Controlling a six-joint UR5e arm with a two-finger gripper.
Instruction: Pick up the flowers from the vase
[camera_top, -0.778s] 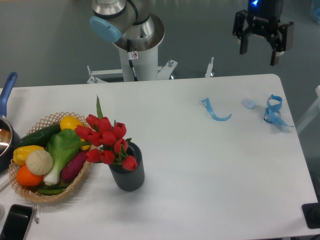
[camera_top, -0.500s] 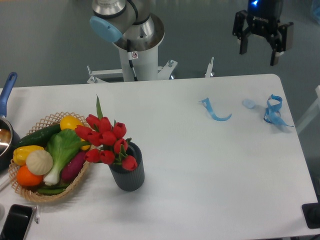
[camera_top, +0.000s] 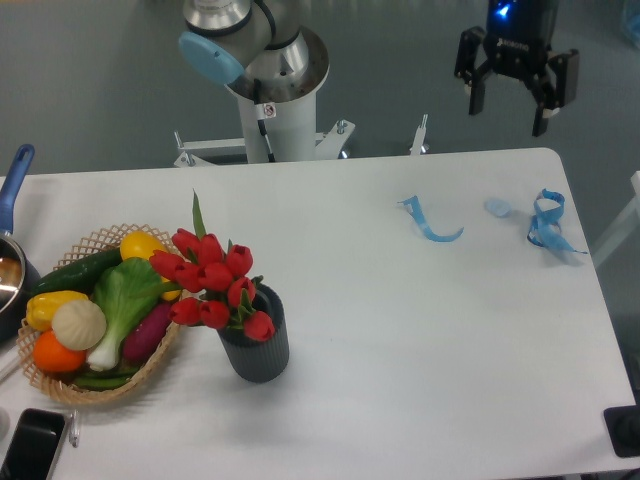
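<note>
The gripper (camera_top: 507, 107) hangs in the air beyond the far right corner of the table (camera_top: 400, 330), its two fingers spread apart and pointing down, nothing between them; below it, near that far right corner, lie two curled blue ribbons (camera_top: 545, 225) and a small pale blue scrap (camera_top: 497, 207), all well apart from the task's things; the flowers (camera_top: 213, 278) stand in the vase (camera_top: 255, 345) toward the near left part of the table, red heads leaning out over the vase's left rim toward the wicker basket (camera_top: 95, 375) of toy vegetables just beside it; a dark pot with a blue handle (camera_top: 14, 190) sits at the left edge, and a phone (camera_top: 30, 447) lies at the near left corner; the step in hand looks like the very start of the approach, the grasp not yet begun; the next move calls for a long travel across the table toward the near left, then a descent with the fingers wide enough to take the bunch, closing on the stems or the tight cluster above the vase mouth without knocking the vase or brushing the basket
</note>
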